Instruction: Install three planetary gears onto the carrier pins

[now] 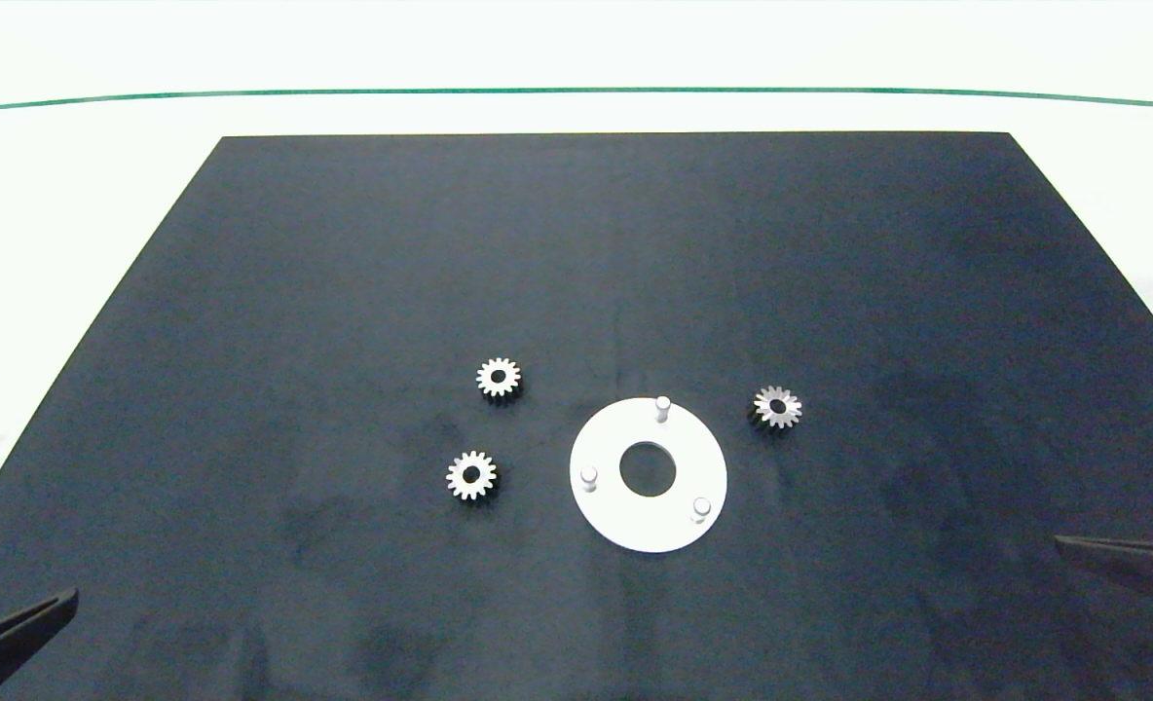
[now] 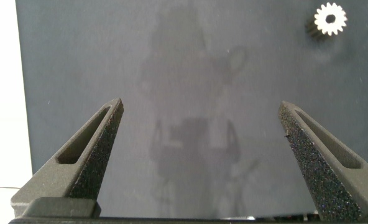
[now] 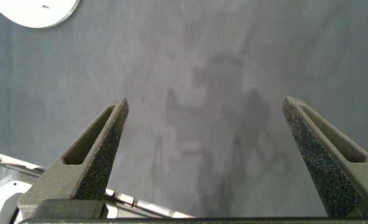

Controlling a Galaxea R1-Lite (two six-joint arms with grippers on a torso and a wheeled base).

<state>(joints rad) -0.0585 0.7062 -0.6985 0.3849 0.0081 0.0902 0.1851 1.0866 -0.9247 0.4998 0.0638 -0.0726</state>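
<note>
Both grippers, left [image 2: 201, 127] and right [image 3: 206, 124], hang spread wide and empty. Three small silver toothed metal gears [image 1: 499, 377] lie ahead of them around the white round disc [image 1: 615, 521] with bare upright pins [image 1: 663, 404]. Grip one gear by its rim, keeping it level.

Bare dark mat [image 1: 343, 292] all round the three loose gears [image 1: 499, 378] and pinned disc [image 1: 615, 516].

**Even overhead light, washed-out surround**

I see bright, diffuse light from above. The white bench [image 1: 90, 243] around the dark mat [image 1: 576, 292] nearly blows out. Gears [image 1: 499, 377] cast short, soft shadows. Faint reflections smear the mat in both wrist views.
</note>
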